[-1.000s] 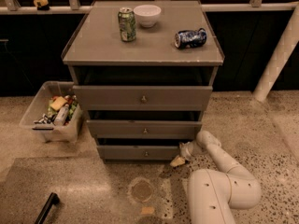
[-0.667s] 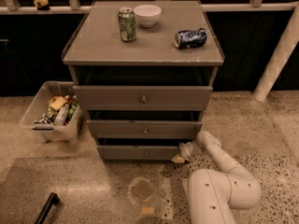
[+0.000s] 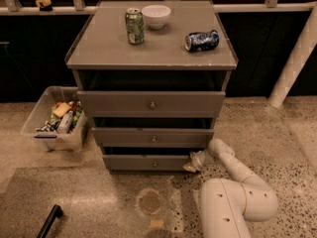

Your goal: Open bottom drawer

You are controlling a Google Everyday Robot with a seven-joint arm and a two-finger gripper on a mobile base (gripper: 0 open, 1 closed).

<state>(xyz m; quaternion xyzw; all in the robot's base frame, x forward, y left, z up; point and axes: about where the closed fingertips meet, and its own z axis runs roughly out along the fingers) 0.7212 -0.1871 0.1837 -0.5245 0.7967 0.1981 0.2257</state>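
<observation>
The bottom drawer (image 3: 143, 162) is the lowest and narrowest of three grey-brown fronts on the cabinet, with a small brass knob (image 3: 155, 163) at its centre. Its front sits slightly forward, with a dark gap above it. My gripper (image 3: 190, 165) is at the end of the white arm, low near the floor, right at the drawer's right-hand end. It is to the right of the knob, not on it.
The cabinet top (image 3: 99, 48) carries a green can (image 3: 134, 26), a white bowl (image 3: 156, 16) and a blue can (image 3: 201, 40) lying on its side. A clear bin (image 3: 44, 135) of items stands on the floor at left. A white post (image 3: 292, 68) rises at right. A black handle (image 3: 49, 221) lies bottom left.
</observation>
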